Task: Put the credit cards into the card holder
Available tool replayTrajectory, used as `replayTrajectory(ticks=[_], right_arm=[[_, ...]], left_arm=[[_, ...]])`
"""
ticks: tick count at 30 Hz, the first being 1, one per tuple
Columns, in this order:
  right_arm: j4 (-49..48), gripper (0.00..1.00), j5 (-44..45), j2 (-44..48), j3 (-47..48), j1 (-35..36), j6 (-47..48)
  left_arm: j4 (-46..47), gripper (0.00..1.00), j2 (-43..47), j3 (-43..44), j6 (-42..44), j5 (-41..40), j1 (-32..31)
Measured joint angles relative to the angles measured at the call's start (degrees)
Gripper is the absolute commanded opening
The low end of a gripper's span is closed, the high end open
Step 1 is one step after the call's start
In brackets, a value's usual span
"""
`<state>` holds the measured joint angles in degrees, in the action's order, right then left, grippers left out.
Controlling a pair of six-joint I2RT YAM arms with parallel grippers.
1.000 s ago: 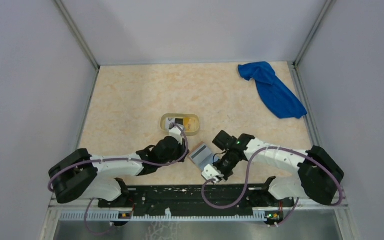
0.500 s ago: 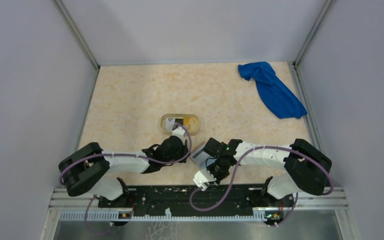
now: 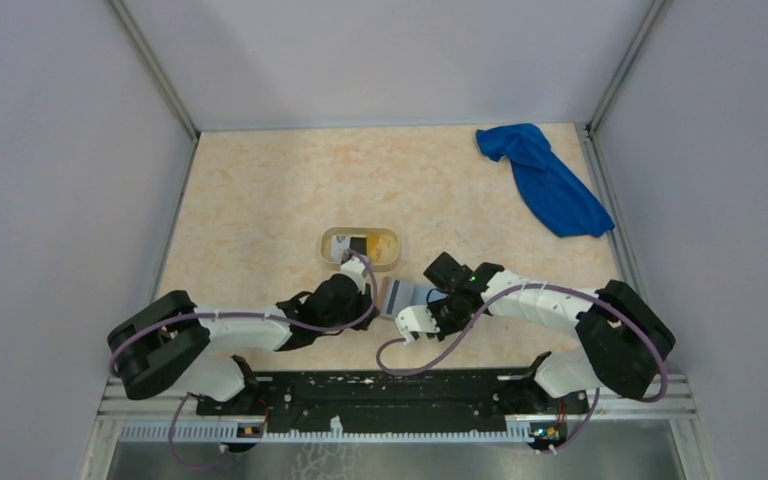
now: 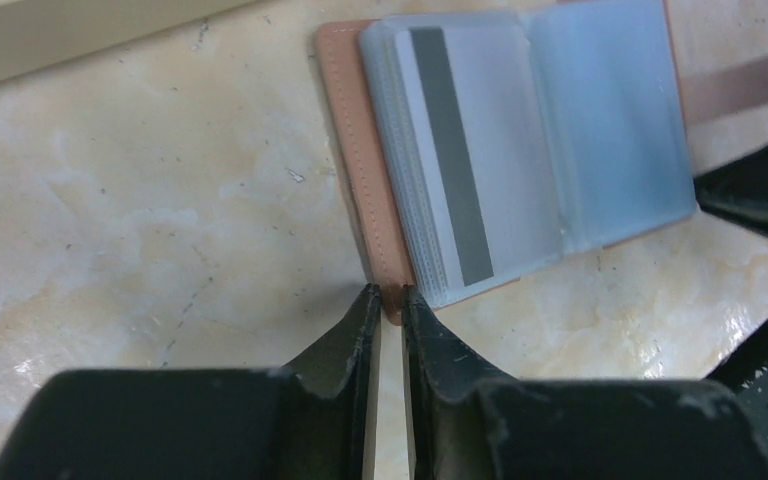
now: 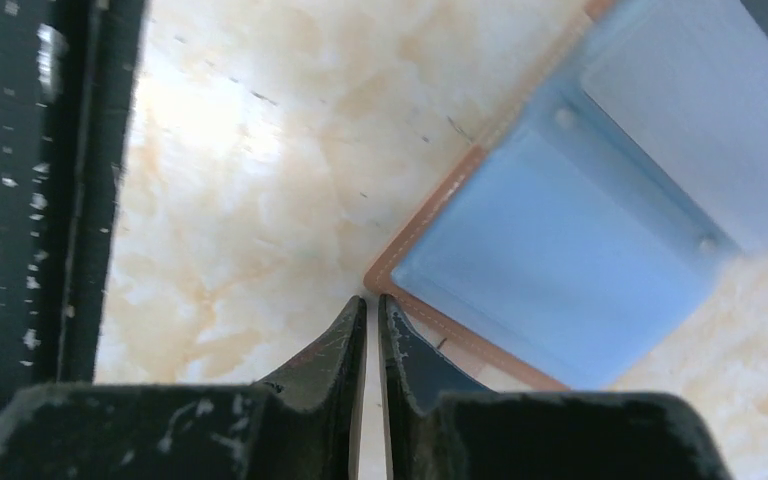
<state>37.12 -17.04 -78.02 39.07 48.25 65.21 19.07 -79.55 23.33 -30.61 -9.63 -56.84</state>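
Position: card holder point(image 3: 400, 296) lies open near the middle of the surface's point(image 3: 260, 190) near edge, between both claws. Left claw point(image 4: 387, 300) is clenched on its tan cover corner. Right claw point(image 5: 372, 305) is clenched too, tips touching another corner; I can't tell if it pinches. Striped card point(image 4: 460, 160) sits in a slot. Credit cards point(image 3: 358, 244) in the tray point(image 3: 396, 250) are too small to read.
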Motion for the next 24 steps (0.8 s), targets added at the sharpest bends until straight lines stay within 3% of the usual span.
replayTrajectory(ticks=[3, 6, 11, 12, 16, 24], right_arm=[[-0.5, 0.11, 1.0, 0.3, 0.0, -2.2, -0.7], [-0.4, 0.23, -1.6, 2.0, 0.0, -4.9, -0.9], [2.5, 0.33, -10.8, 6.6, 2.5, -9.2, -4.5], [3.1, 0.33, -12.7, 7.3, 4.4, -9.6, -6.6], [4.2, 0.57, -18.8, 7.6, 14.0, -11.2, -14.3], [4.4, 0.58, -35.9, 0.2, 29.5, -21.6, -25.3]], left_arm=[[-0.4, 0.22, 1.1, -0.2, 0.0, 1.6, 0.0], [-1.8, 0.42, 5.1, -0.3, 0.1, 2.4, -0.1], [-2.3, 0.71, 15.5, -0.3, 1.9, -0.7, -0.1], [-1.9, 0.73, 17.0, -0.3, 3.0, -1.9, -0.1], [-1.4, 0.81, 18.3, 0.5, 5.7, -3.2, 2.2], [-1.0, 0.82, 11.4, 6.1, 7.3, 3.1, 14.2]])
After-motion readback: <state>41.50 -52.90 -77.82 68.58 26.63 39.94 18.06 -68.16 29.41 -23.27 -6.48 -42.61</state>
